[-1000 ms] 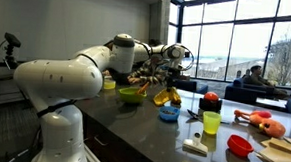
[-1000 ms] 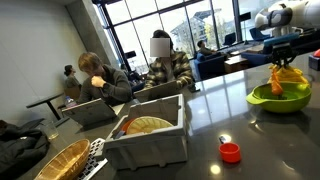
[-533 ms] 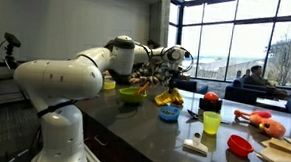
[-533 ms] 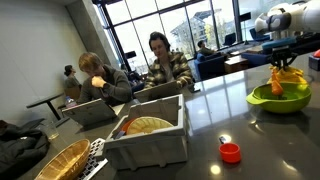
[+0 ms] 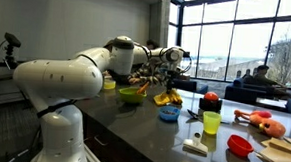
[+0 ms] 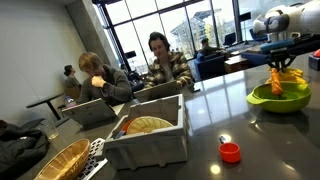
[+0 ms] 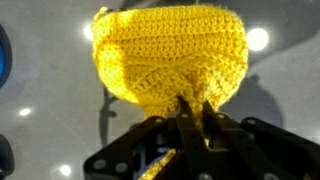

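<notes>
**Yellow crochet piece pinched on the counter**

The white arm (image 5: 84,70) stretches right across the dark, glossy counter (image 5: 143,133). In an exterior view the round green bowl (image 6: 280,99) seems to lie directly under the load. In an exterior view the bowl (image 5: 130,94) sits to its left. Only the wrist view shows texture: the yellow crochet piece (image 7: 170,55) is a rounded cap of chunky, ribbed stitches. The gripper (image 7: 190,112) has its black fingers clamped tight on the piece's middle, with the piece's lower part resting on the counter.

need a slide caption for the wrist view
Wrist close-up: gripper shut on a yellow crocheted piece, seen against the glossy dark countertop.
</notes>
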{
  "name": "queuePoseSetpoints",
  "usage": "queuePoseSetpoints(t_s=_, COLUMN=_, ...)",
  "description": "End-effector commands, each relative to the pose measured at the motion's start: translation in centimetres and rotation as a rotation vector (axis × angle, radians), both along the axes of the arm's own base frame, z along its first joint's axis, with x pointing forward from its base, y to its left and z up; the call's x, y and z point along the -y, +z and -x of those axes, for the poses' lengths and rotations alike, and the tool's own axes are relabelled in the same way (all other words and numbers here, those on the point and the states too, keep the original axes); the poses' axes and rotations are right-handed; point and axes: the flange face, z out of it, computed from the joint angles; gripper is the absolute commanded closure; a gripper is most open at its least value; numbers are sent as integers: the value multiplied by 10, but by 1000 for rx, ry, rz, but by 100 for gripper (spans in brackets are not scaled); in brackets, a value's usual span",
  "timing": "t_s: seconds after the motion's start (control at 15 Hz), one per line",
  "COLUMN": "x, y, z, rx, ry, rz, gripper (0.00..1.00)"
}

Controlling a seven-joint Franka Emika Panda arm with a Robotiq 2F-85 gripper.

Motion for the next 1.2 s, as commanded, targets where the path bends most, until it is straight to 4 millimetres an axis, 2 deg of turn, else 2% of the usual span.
queuePoseSetpoints(t_s=0.0, x=-15, y=-15, z=5, rx=-41, ry=31, rz=11, gripper=97)
queuePoseSetpoints(t_s=0.33, x=-33, y=-35, z=11, rx=-82, ry=64, rz=30, gripper=97)
queuePoseSetpoints(t_s=0.6, x=-27, y=-58, z=15, rx=-136, ry=53, rz=51, gripper=97)
queuePoseSetpoints(t_s=0.73, x=-11, y=-74, z=16, rx=-160, ry=29, rz=73, gripper=97)
queuePoseSetpoints(t_s=1.0, x=44, y=-99, z=16, rx=-205, ry=-60, rz=115, gripper=97)
queuePoseSetpoints(t_s=1.13, x=73, y=-104, z=26, rx=-218, ry=-117, rz=138, gripper=97)
